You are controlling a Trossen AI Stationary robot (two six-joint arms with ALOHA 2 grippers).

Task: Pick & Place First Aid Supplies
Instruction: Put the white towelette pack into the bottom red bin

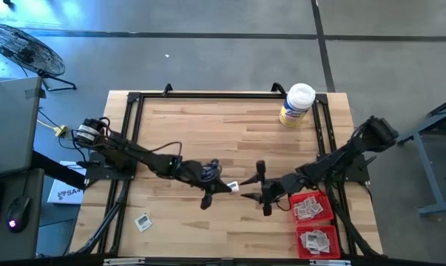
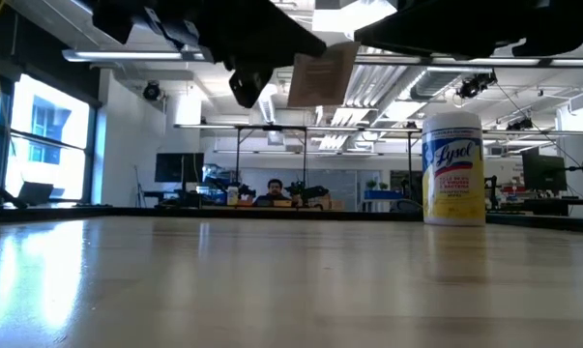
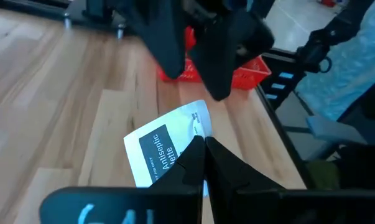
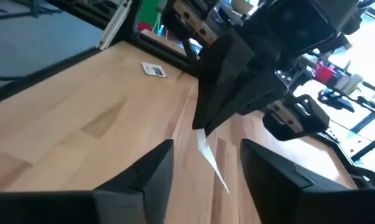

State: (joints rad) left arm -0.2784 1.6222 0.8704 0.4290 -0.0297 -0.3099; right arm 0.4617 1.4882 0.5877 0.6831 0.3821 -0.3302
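My left gripper (image 1: 226, 186) is shut on one small white packet (image 3: 165, 151) printed "Antiseptic", above the table's middle. The packet also shows in the low view (image 2: 320, 72), high above the wood. My right gripper (image 4: 207, 147) is open and faces the left gripper from the table's right. Its two fingers (image 3: 227, 53) stand just beyond the packet and touch nothing. Two red trays (image 1: 308, 207) (image 1: 316, 240) at the near right corner hold more packets. Another packet (image 1: 143, 222) lies flat near the near left corner. My left gripper pinches the packet between its two fingers at one edge (image 3: 196, 134), near a corner. The fingers come roughly level from the table's left. The packet is lifted clear of the table and sticks out past the fingertips toward my right gripper.
A yellowish white-lidded jar (image 1: 296, 104) stands at the far right corner. A dark metal frame (image 1: 134, 103) runs around the table's edges. Bare wood lies across the far half of the table. A person sits far off in the room behind (image 2: 274, 191).
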